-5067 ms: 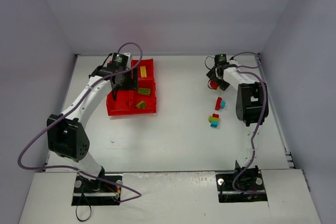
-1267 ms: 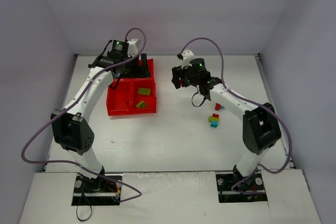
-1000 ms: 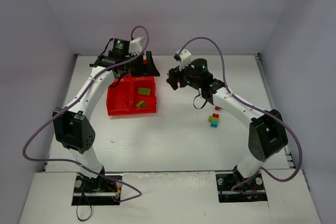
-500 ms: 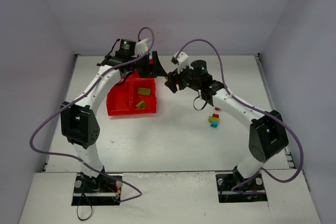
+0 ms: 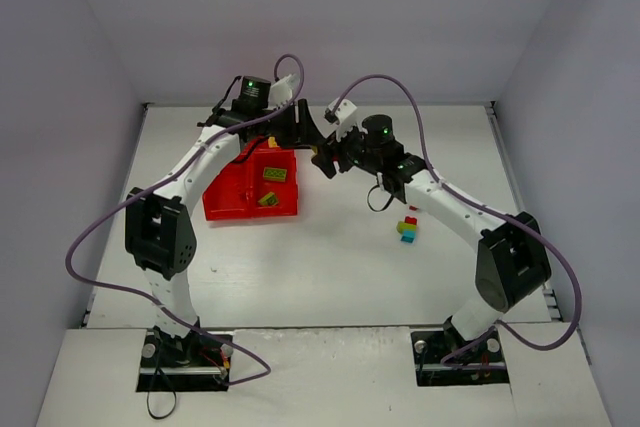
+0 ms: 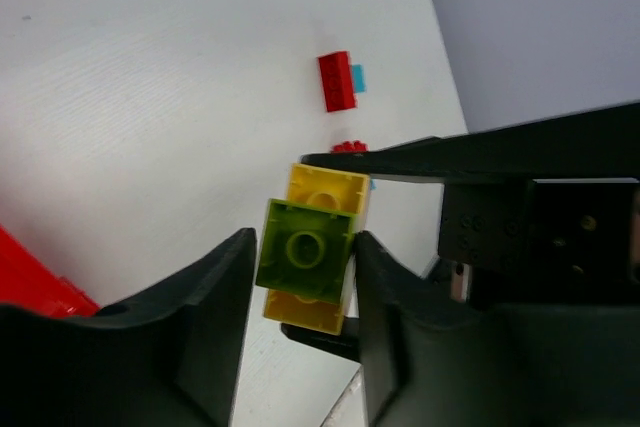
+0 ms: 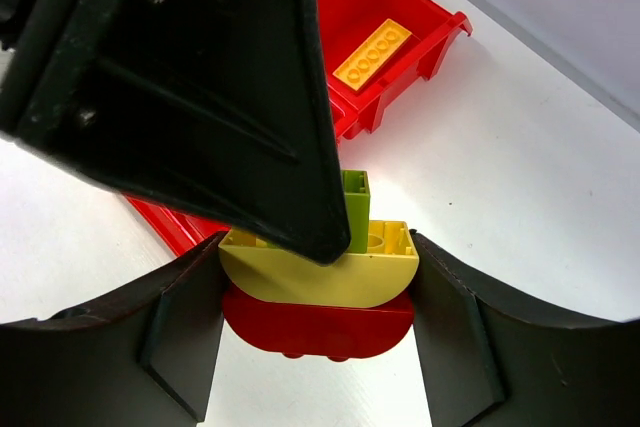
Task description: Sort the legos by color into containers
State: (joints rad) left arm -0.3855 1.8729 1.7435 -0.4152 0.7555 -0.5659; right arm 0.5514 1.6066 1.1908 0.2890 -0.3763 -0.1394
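Note:
My right gripper (image 7: 318, 277) is shut on a clump of legos: a yellow brick (image 7: 320, 272) on a red brick (image 7: 318, 327), with a green brick (image 7: 355, 209) on top. My left gripper (image 6: 305, 240) is closed on that green brick (image 6: 305, 247), with the yellow brick (image 6: 325, 192) behind it. In the top view the two grippers, left (image 5: 308, 135) and right (image 5: 322, 159), meet in the air just right of the red tray (image 5: 215, 209). The tray holds green bricks (image 5: 275, 175) in its near right compartment and a long yellow brick (image 7: 372, 52) in a far one.
More legos lie on the table to the right: a multicolour stack (image 5: 408, 230) and a red brick (image 5: 412, 209). In the left wrist view a red brick (image 6: 337, 80) and a cyan one (image 6: 358, 77) lie together. Walls enclose the table.
The right arm carried the clump leftward from the far right to beside the tray. The left gripper swung right from over the tray and closed on the clump's green brick.

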